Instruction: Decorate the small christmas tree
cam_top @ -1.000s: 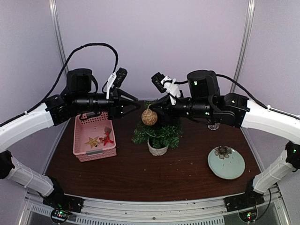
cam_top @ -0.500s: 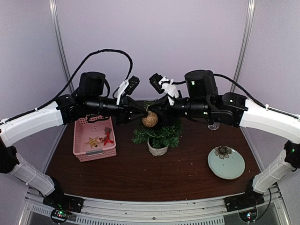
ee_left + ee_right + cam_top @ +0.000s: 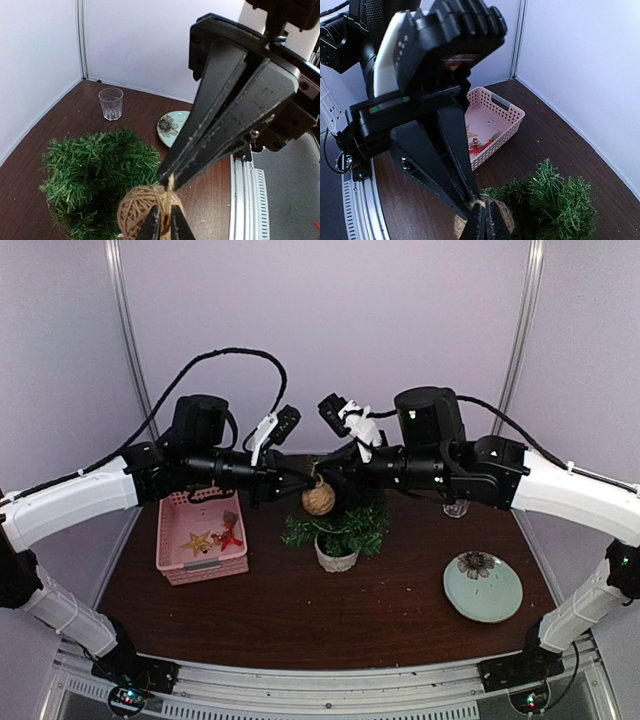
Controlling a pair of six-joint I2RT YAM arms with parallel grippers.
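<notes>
Above tree (image 3: 340, 528), left tool (image 3: 308, 478) has closed on twine ball (image 3: 319, 500).

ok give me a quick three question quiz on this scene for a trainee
1. True or false: the twine ball already hangs on the small christmas tree.
2. What lies in the pink basket? A a gold star and a red ornament; B a glass; C a plate.
3. Which gripper is shut on the ball's string?
Key: 1 false, a gripper holds it up; 2 A; 3 the right gripper.
</notes>
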